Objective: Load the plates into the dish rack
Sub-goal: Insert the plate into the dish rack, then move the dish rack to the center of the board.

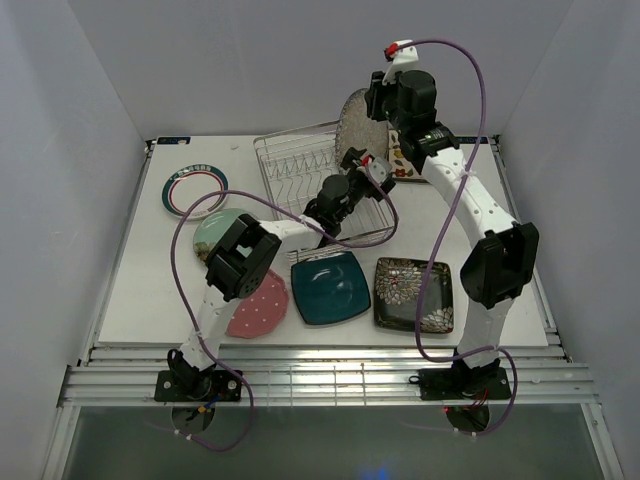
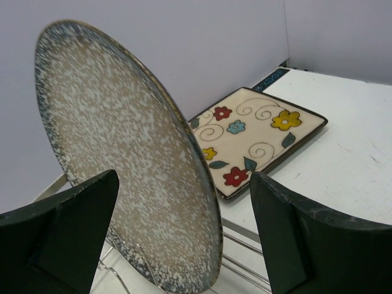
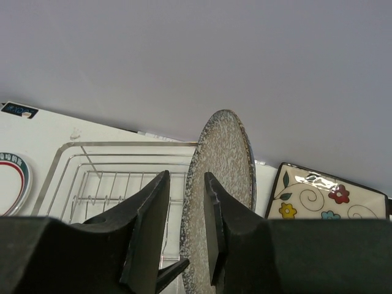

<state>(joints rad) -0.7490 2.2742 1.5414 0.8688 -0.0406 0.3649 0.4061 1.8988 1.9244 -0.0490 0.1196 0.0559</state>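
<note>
The speckled grey round plate (image 1: 355, 122) stands on edge at the right end of the silver wire dish rack (image 1: 300, 165). My right gripper (image 3: 187, 176) hangs over the plate's top rim, its jaws straddling the rim with a gap showing beside the left finger, so it is open. My left gripper (image 2: 184, 177) is wide open low by the rack, with the lower part of the speckled plate (image 2: 122, 141) between its fingers and touching neither. The cream floral square plate (image 2: 257, 138) lies flat just right of the rack.
The white teal-rimmed round plate (image 1: 195, 190) lies left of the rack. Along the front lie the mint floral plate (image 1: 212, 230), the pink dotted plate (image 1: 262, 310), the teal square plate (image 1: 330, 287) and the black floral square plate (image 1: 413, 295). White walls enclose the table on three sides.
</note>
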